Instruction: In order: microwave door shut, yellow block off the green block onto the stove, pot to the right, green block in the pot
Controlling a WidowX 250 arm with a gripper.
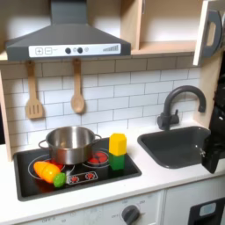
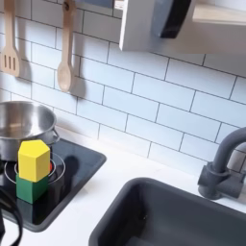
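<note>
The yellow block stands on top of the green block at the right part of the black stove. The steel pot sits on the stove's back burner, to the blocks' left in both exterior views. The white microwave door with its dark handle hangs swung open at the top. My gripper is a dark shape at the first exterior view's right edge over the sink, far from the blocks; its fingers are not clear.
A dark sink with a faucet lies right of the stove. Orange and lime-green toy food rests on the stove's front left. A wooden spatula and spoon hang on the tiled wall under the hood.
</note>
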